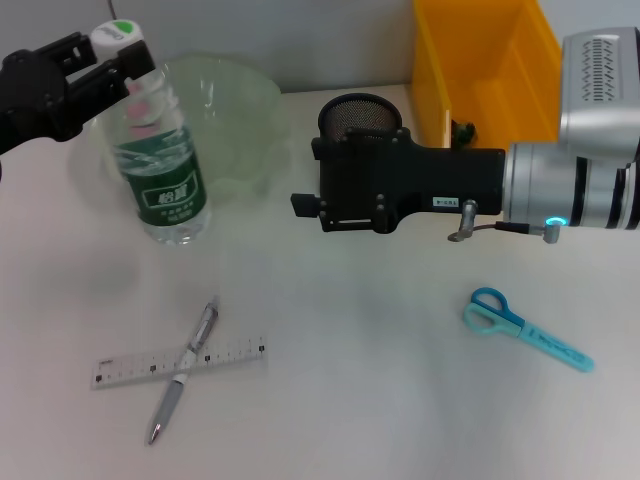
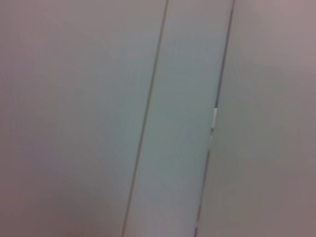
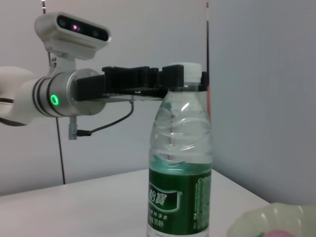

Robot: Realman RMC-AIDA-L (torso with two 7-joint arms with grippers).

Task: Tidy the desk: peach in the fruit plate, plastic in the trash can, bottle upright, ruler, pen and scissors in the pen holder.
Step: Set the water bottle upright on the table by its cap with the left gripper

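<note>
Bottle upright beside fruit plate

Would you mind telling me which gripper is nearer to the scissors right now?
The right. The right gripper hovers in front of the pen holder, up-left of the scissors; the left gripper is at the bottle cap, far across the desk.

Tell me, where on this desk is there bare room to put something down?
Bare patches: between the pen and scissors, and the near edge below them. Crowded at the back: bottle held by the left tool, fruit plate, pen holder, right tool.
</note>
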